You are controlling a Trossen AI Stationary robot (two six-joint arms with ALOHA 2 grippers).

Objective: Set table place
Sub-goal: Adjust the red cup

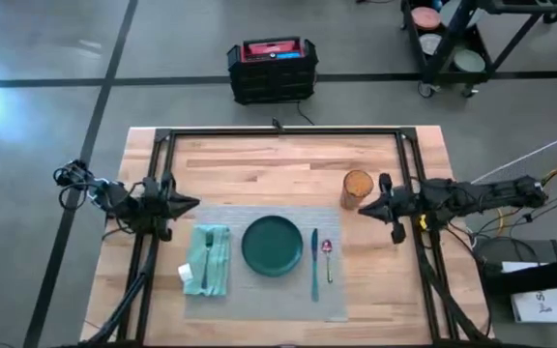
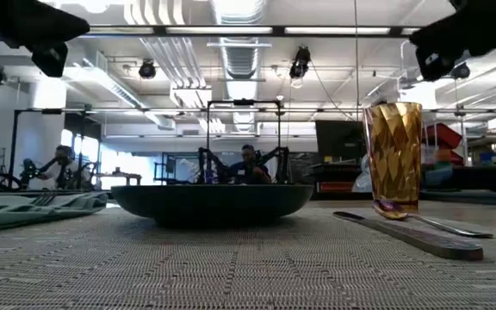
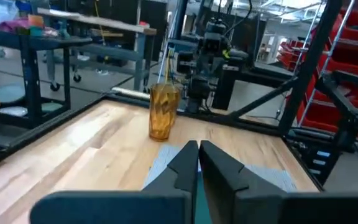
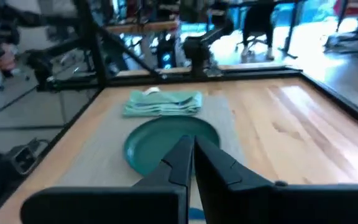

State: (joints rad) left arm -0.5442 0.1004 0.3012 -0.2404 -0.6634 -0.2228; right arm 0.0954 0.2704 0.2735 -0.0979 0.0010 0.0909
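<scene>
Two tools: left tool at 9 o'clock, right tool at 3 o'clock of the plate, both closed, empty. Placemat flat on tabletop, near edge; thin, limp, light—best pinched at corner.

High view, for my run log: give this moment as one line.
placemat: plate, napkin, knife, spoon laid | cup beside mat | left end effector shut, idle | right end effector shut, idle
</scene>
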